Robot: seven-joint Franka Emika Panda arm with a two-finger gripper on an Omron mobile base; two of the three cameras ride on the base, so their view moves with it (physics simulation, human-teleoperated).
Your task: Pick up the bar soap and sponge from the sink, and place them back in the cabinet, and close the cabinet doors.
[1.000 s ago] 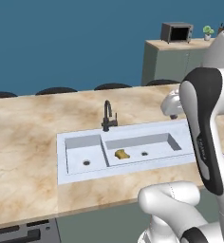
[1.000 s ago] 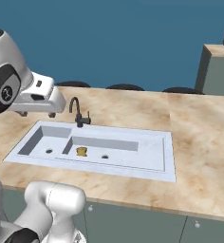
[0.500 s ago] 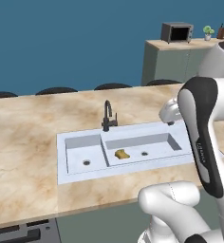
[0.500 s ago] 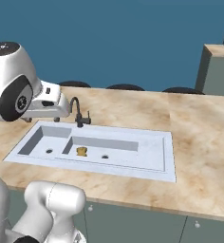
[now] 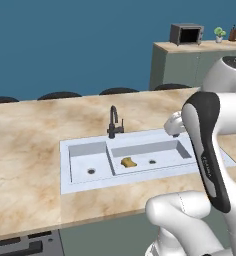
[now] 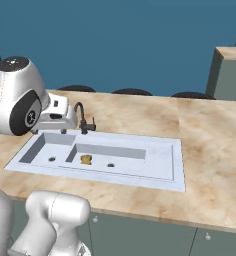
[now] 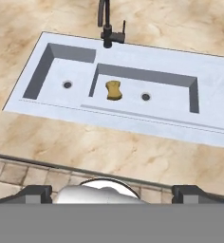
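Note:
The sponge [image 5: 128, 162] [image 6: 85, 159] [image 7: 114, 89], a mustard-yellow block, lies on the floor of the longer basin of the pale sink [image 5: 145, 137] [image 6: 160, 172] [image 7: 213, 85], near the basin's left end. My gripper [image 5: 173, 131] [image 6: 64, 130] [image 7: 115, 194] hangs above the counter beside the sink, well clear of the sponge, and its dark fingertips [image 7: 35, 193] stand wide apart with nothing between them. The bar soap is out of view.
A thin black faucet [image 5: 113, 121] [image 6: 82, 117] [image 7: 107, 23] rises behind the basins. Marble counter [image 5: 25, 150] surrounds the sink. Dark stool tops [image 5: 60, 94] line its far edge. A microwave [image 5: 187, 33] sits on a far grey-green unit.
The arm has folded downward and the hand has sunk closer to the counter by the sink. The sponge has not moved.

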